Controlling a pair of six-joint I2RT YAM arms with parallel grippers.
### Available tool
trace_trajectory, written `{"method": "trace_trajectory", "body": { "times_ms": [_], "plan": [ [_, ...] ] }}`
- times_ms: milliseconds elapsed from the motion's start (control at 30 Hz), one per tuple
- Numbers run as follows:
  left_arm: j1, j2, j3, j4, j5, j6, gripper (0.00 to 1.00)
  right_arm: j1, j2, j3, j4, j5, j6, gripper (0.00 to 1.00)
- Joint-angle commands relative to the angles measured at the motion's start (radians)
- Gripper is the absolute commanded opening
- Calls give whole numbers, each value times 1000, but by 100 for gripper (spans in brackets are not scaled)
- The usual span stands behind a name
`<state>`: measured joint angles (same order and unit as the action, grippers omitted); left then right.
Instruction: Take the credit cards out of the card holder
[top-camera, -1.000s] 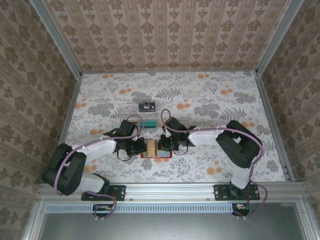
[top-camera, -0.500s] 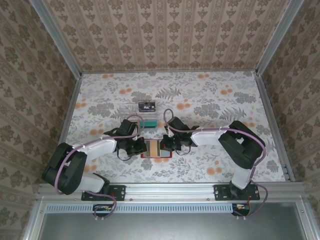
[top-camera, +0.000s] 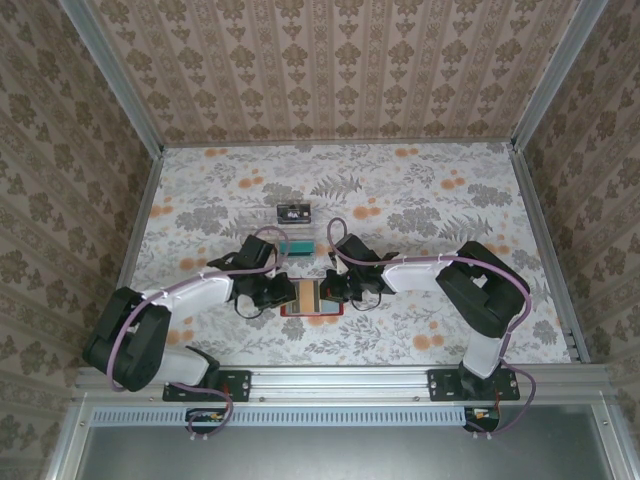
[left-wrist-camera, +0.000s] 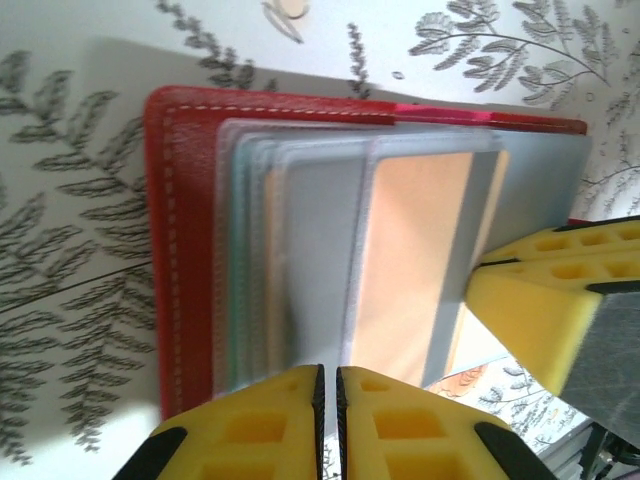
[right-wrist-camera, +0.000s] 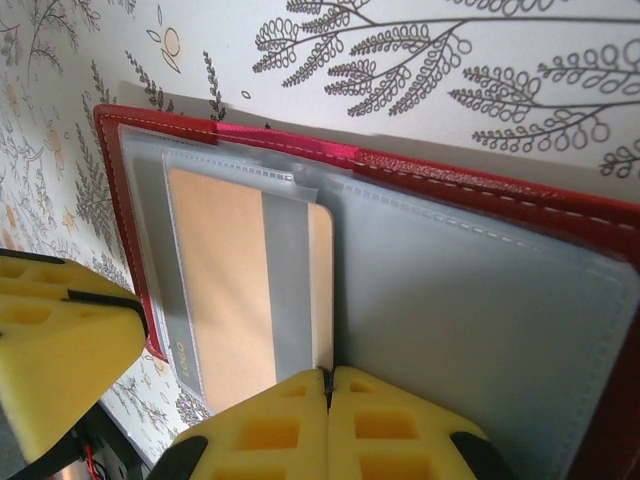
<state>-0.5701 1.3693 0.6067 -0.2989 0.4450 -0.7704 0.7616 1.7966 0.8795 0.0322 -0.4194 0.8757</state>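
1. Red holder (top-camera: 313, 297) lies open on the bench (top-camera: 420, 200), toward the near edge.
2. Orange card (right-wrist-camera: 225, 290) with a grey stripe sits in the holder's clear sleeve (right-wrist-camera: 300, 190).
3. Right tool (right-wrist-camera: 328, 405): pads pressed together right at that card's edge.
4. Left tool (left-wrist-camera: 330, 405): pads all but touching at the holder's left side. Honestly can't tell if they pinch anything.

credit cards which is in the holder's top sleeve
The orange card with a grey stripe, in a clear sleeve of the red card holder; the black card lies farther back, outside it.
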Motion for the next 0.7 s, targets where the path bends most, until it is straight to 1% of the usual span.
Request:
{"method": "trace_trajectory", "body": {
  "times_ms": [0,267,467,533,667],
  "plan": [
    [-18,30,36,24,30,6,14,-2,27,5,-6,-4,9,2],
    [-45,79,57,21,18,1,12,-2,27,7,-5,-3,11,2],
    [-34,118,48,-62,-51,2,0,-1,19,-4,-14,5,6,2],
    [-23,126,36,-75,-60,1,0,-3,16,-8,-24,7,-1,0],
    [-10,106,17,-95,-80,-1,0,-12,0,-18,-41,23,-13,0]
  ]
}}
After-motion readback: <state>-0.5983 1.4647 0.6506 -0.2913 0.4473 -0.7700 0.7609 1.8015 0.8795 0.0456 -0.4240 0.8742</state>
